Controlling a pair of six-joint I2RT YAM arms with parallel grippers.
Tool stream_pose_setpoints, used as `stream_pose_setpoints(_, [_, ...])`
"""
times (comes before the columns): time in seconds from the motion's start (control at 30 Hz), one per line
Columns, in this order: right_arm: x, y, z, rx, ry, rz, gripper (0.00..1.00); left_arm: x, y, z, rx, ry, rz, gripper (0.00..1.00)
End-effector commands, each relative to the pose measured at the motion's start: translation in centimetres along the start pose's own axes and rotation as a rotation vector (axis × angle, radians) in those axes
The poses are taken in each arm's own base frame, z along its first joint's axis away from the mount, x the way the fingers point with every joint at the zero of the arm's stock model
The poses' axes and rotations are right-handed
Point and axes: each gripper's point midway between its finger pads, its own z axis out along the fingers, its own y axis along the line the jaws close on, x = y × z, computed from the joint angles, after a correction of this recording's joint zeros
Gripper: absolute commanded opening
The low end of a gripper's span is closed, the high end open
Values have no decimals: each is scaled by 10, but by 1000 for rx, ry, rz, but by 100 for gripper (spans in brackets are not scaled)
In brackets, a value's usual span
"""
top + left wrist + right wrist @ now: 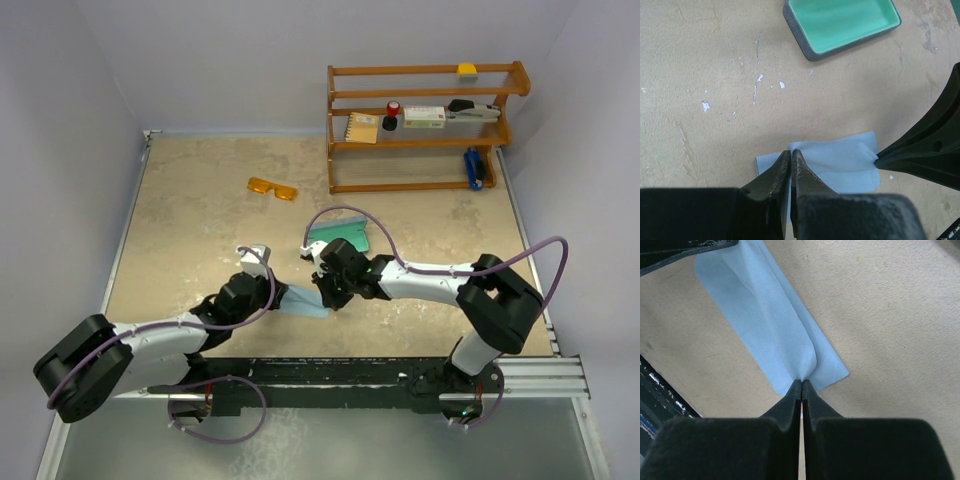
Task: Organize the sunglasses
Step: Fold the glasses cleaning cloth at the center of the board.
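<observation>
The orange-amber sunglasses (272,188) lie alone on the table at the back, far from both arms. The open blue-grey case (340,236) (840,25), teal inside, sits just behind the right wrist. A light blue cloth (303,302) (840,167) (765,325) lies between the grippers near the table's front. My left gripper (283,293) (791,152) is shut on its left edge. The right gripper (328,297) (801,381) is shut on the opposite edge, where the fabric puckers into a raised fold. Its black fingers (920,150) show in the left wrist view.
A wooden shelf rack (425,125) stands at the back right, holding a yellow block (467,70), a stapler (475,112), a box (424,117) and a blue item (473,168). Grey walls close the table on three sides.
</observation>
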Motion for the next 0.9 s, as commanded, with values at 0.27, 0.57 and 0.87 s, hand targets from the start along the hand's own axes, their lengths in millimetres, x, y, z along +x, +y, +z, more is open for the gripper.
stream_pose_setpoints(0.27, [-14, 13, -4, -31, -59, -5, 0, -3, 0, -5, -18, -27, -7, 0])
stream_pose_setpoints(0.57, [-16, 15, 2, -31, -51, -12, 0, -4, 6, -3, -52, -37, 2, 0])
stream_pose_setpoints(0.87, [-20, 11, 1, -2, -54, -19, 0, -13, 1, 6, -56, -55, 26, 0])
